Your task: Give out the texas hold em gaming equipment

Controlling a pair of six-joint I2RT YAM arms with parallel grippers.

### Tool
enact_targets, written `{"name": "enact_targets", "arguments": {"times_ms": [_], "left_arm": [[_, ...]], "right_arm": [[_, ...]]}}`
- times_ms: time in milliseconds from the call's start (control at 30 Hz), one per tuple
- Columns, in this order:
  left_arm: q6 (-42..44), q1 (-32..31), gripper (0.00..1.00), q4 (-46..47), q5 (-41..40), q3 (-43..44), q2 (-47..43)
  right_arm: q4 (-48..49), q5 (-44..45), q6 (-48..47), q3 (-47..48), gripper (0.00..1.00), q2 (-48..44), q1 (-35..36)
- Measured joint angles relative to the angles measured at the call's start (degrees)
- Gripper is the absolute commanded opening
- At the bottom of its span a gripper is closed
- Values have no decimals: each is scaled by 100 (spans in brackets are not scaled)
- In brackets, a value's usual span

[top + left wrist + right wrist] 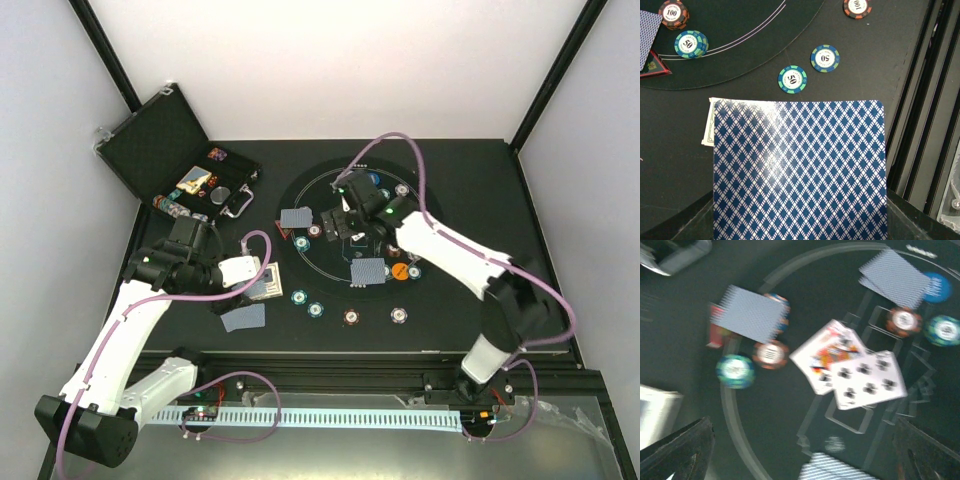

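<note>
My left gripper (257, 282) is shut on a blue-backed playing card (800, 170), which hangs just left of the round mat (450, 215). The card fills the lower left wrist view and hides the fingertips of that gripper (800, 222). Beyond it lie teal "50" chips (792, 79) and a red triangle marker (650, 65). My right gripper (345, 222) hovers open over the mat's middle. The blurred right wrist view shows two face-up cards (850, 370) lying below the right gripper (805, 455), which holds nothing. Face-down cards (368, 271), chips (351, 317) and an orange disc (398, 270) are spread over the mat.
The open black case (180, 150) stands at the back left with small items in its foam. One more face-down card (243, 318) lies on the table near the left arm. A rail (330, 415) runs along the near edge.
</note>
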Motion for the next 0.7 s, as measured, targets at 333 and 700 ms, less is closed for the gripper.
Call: {"name": "enact_targets", "arguments": {"times_ms": [333, 700], "left_arm": [[0, 0, 2, 7, 4, 2, 2], [0, 0, 2, 42, 4, 0, 7]], "right_arm": [[2151, -3488, 2518, -1593, 97, -1307, 98], [3709, -4743, 4159, -2245, 93, -1292, 841]]}}
